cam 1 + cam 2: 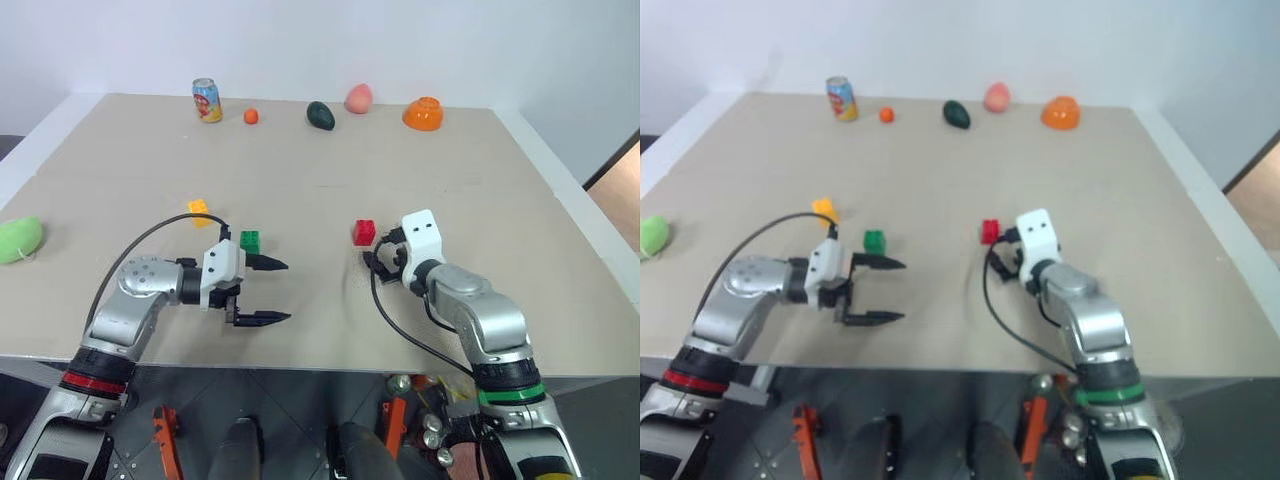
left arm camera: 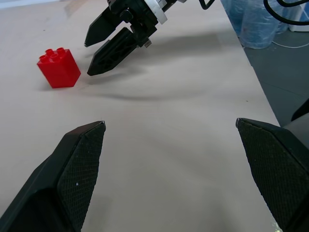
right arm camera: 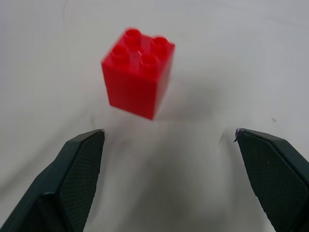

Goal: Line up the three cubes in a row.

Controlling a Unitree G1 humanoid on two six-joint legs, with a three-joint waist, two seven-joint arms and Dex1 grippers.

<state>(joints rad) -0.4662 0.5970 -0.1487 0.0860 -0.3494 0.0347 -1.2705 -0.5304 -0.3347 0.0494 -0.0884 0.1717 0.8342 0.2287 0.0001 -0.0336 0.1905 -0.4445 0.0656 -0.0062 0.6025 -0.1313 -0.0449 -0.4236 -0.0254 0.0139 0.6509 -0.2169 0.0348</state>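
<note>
Beige tabletop point(image 1: 300, 180) against a pale wall: three studded cubes sit apart near the front edge as the robot's two arms reach in from below. The yellow cube point(image 1: 199, 210) lies farthest to the robot's left, the green cube point(image 1: 249, 241) just beside and nearer the middle, and the red cube point(image 1: 364, 232) well apart to the right. The right gripper point(image 1: 381, 258) hovers low just short of the red cube, its black fingers spread wide and empty; seen from its wrist, the cube stands upright, studs up, straight ahead and slightly to one side of the centreline between the open fingertips point(image 3: 79, 164). The left gripper point(image 1: 268, 292) points sideways toward the robot's right, likewise wide and holding nothing, with the green cube just behind its farther finger rather than between the two. By this reading the right arm is plainly the nearer to the red cube, and a short push forward would bring the jaws around it, the likely opening step since no row is formed yet.
</note>
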